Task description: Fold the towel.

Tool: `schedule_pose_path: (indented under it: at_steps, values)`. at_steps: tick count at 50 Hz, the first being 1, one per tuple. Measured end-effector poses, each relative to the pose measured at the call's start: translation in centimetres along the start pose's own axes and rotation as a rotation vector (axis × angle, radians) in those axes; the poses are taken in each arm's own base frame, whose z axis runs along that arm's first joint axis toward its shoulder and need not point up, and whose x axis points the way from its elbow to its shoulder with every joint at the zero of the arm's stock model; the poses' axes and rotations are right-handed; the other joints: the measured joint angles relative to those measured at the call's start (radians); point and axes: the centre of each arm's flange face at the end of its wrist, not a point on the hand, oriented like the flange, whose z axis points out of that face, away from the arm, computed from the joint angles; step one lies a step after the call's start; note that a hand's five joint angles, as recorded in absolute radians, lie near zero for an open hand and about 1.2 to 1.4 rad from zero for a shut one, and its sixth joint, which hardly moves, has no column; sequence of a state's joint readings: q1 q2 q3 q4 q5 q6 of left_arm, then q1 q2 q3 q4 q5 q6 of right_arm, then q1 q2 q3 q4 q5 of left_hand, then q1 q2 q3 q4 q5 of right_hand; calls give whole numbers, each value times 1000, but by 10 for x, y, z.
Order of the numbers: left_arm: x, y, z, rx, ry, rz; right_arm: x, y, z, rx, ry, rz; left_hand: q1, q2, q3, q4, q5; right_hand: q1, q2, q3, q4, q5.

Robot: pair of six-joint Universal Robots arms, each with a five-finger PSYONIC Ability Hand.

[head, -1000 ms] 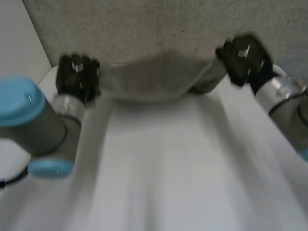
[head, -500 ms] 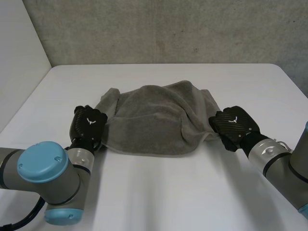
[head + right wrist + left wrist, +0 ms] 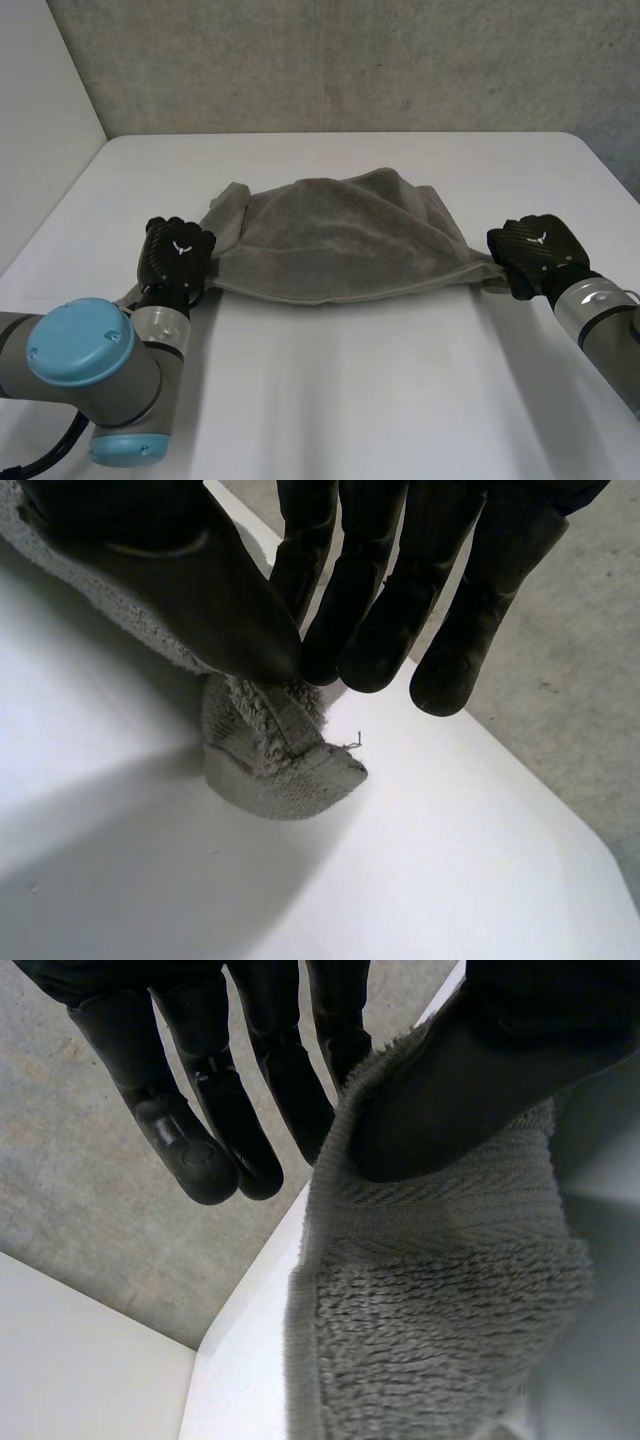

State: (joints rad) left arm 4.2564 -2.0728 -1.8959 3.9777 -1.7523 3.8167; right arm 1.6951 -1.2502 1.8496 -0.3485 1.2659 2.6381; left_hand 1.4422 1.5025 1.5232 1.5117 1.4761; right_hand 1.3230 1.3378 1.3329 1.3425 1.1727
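Note:
The grey towel point(image 3: 335, 240) lies bunched and doubled over in the middle of the white table point(image 3: 350, 400), with its near edge pulled straight between my two hands. My left hand point(image 3: 178, 258) holds the towel's near-left corner. In the left wrist view the thumb point(image 3: 470, 1080) presses the towel point(image 3: 430, 1330) against the fingers point(image 3: 215, 1110). My right hand point(image 3: 535, 250) holds the near-right corner. In the right wrist view its thumb and fingers point(image 3: 370, 590) pinch a small tuft of the towel's corner point(image 3: 280, 755) just above the table.
A grey concrete wall point(image 3: 350, 60) rises behind the table's far edge, and a white wall point(image 3: 40, 120) stands at the left. My left arm's elbow point(image 3: 85, 375) sits low at the near left; my right forearm point(image 3: 600, 315) reaches in from the near right.
Both hands brought the towel down from the far side. In the last half second my right hand pulled its corner out to the right, straightening the near edge; my left hand shifted slightly.

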Motion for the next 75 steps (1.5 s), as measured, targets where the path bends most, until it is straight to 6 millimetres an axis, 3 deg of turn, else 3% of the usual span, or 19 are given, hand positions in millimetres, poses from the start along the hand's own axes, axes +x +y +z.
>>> schedule_pose_path:
  at_steps: [14, 29, 50, 75]
  values:
    - [0, 0, -2, 1, 2, 2, -19, 30, 11, -79, -81, 29, 1, 2, 18, 3, 1, -326, -328, -331, -335, -347]
    - [0, 0, -2, 2, 1, 1, -28, 32, 10, -90, -101, 30, 6, 2, 18, 3, 1, -632, -656, -654, -676, -709]
    - [0, 0, -2, 4, -1, 1, -49, 30, 1, -105, -177, 31, 5, 2, 19, 3, 1, -720, -702, -720, -725, -767]
    - [1, 1, -2, 2, 1, 1, -51, 25, 15, -38, -167, 6, 5, 2, 19, 3, 1, -639, -699, -658, -660, -648]
